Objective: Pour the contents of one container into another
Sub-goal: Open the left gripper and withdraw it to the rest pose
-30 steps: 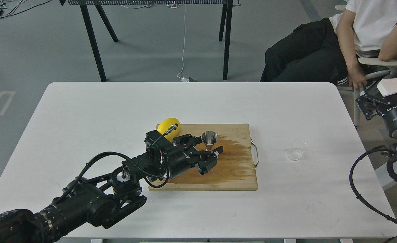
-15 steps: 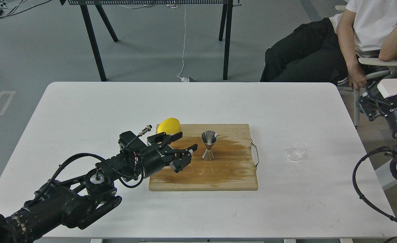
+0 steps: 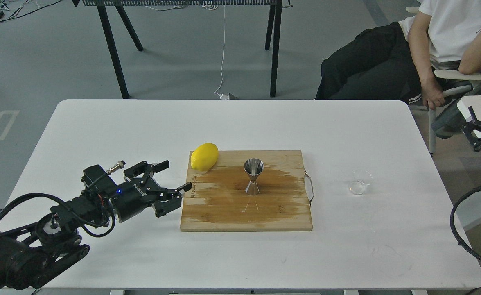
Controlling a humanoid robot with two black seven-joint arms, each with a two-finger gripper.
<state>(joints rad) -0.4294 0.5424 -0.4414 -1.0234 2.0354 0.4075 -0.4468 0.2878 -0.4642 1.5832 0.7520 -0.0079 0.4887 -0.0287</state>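
The rectangular wooden cutting board [image 3: 246, 205] serves as the landmark. On its middle stands the shiny stainless-steel hourglass jigger [image 3: 253, 176], upright, wide mouth up. The small clear glass cup [image 3: 360, 182] stands upright on the white table [image 3: 101, 131], off the board's right side beyond its metal handle [image 3: 310, 187], well apart from the jigger. A yellow lemon [image 3: 204, 156] lies on the board's far-left corner.

The left gripper [image 3: 175, 178] hovers just off the board's left edge, its two fingers spread wide with nothing between them. The right gripper [image 3: 475, 123] is barely in view beyond the table's right side; I cannot tell how its fingers stand.

The cup lies on the opposite side of the board from the left gripper, with the jigger between them. The right arm is plainly nearer, so the pickup probably falls to it.
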